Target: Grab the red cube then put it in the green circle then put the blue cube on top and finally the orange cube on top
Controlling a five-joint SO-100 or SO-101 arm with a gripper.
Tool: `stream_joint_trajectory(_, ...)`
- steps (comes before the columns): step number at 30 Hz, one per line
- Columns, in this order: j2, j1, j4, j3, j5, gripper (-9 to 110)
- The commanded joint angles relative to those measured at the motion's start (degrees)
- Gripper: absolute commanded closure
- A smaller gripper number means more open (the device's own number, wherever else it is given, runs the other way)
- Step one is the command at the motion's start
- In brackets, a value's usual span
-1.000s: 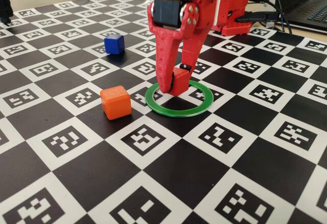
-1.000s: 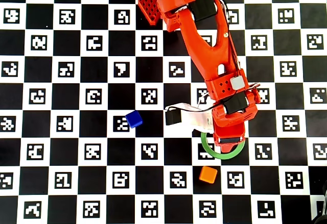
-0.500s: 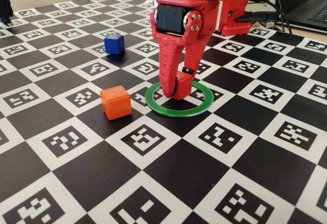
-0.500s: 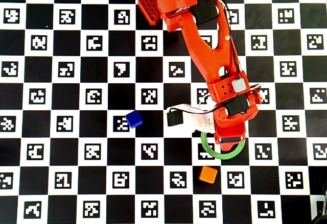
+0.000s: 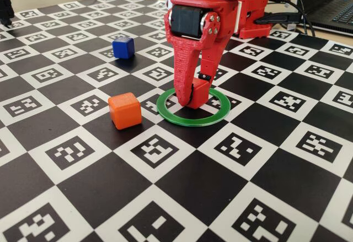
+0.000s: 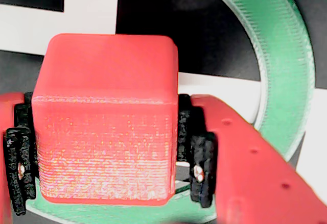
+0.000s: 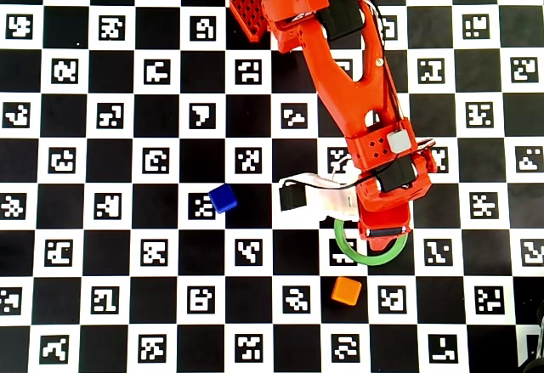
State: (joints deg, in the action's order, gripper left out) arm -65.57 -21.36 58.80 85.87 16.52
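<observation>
My red gripper is shut on the red cube, its black pads pressing on the cube's two sides in the wrist view. The cube hangs low inside the green circle, near the ring's middle in the fixed view; I cannot tell whether it touches the board. In the wrist view the green circle curves round the cube. From overhead the gripper hides the cube and covers part of the green circle. The orange cube lies left of the ring. The blue cube sits farther back left.
The checkerboard mat with printed markers covers the table. The arm's base stands at the mat's top edge in the overhead view. A laptop and cables lie at the back right. The orange cube is just below the ring overhead, the blue cube to its left.
The gripper has carried the red cube slightly right and down, further into the ring. The orange and blue cubes have stayed put.
</observation>
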Motion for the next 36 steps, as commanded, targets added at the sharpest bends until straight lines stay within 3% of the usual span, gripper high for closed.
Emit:
stream_joint_trajectory(1, -1.5, -0.7, 0.4, -2.0, 0.4, 96)
stream_joint_trajectory(7, -1.6, -0.7, 0.3, -1.9, 0.4, 92)
stream_joint_trajectory(16, -2.1, -0.7, 0.0, -1.2, -0.5, 65)
stream_joint_trajectory(29, -7.8, -0.4, 0.4, -1.0, -1.0, 59)
stream_joint_trajectory(36, -13.4, 1.8, 6.7, -6.0, -2.9, 58)
